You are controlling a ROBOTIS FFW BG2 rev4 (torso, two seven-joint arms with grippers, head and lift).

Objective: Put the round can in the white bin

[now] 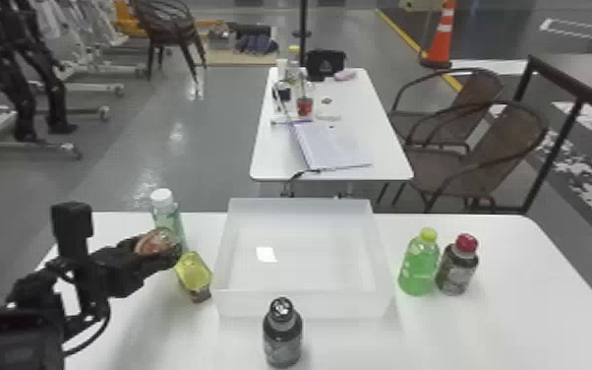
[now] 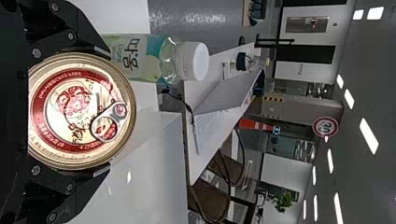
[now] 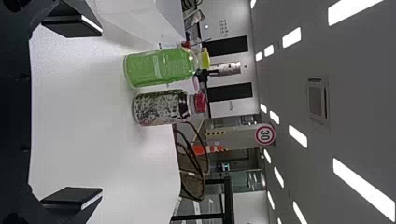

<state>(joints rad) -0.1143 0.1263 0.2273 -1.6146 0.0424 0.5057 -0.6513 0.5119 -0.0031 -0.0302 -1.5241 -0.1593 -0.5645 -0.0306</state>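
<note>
We find the left gripper (image 2: 102, 110) grasping the round can (image 2: 70, 112), the right gripper (image 3: 96, 111) released. We judge transfer in hand; next, position over the white bin (image 1: 305, 304).

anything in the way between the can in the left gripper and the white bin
Yes: the yellow bottle is between the round can, held by the left gripper, and the white bin, beside the bin's left wall. That wall is in the way too; the can probably needs to pass over both.

Black arm (image 1: 122, 276), boxy block (image 1: 72, 220), looping black cable (image 1: 100, 333), round screws (image 2: 36, 53)
</note>
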